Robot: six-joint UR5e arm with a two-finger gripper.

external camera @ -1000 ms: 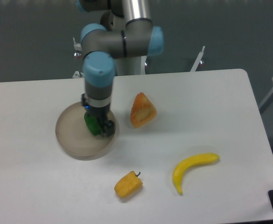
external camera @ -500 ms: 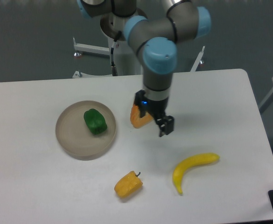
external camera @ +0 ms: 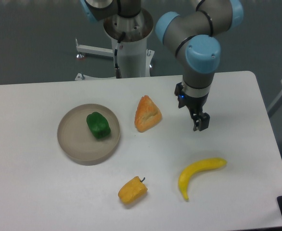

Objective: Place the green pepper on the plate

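The green pepper (external camera: pixel 98 125) lies on the tan plate (external camera: pixel 73 142), right of the plate's middle, with nothing touching it. My gripper (external camera: pixel 197 120) hangs above the table far to the right of the plate, past the orange wedge. It holds nothing; from this angle I cannot tell how far apart its fingers are.
An orange bread-like wedge (external camera: pixel 147 114) lies right of the plate. A yellow-orange pepper (external camera: pixel 132 190) sits near the front. A banana (external camera: pixel 198 174) lies at the front right, below the gripper. The arm's base column (external camera: pixel 130 43) stands behind the table.
The gripper let go of the green pepper on the plate, then moved right across the table, past the orange wedge. The pepper stays on the plate.
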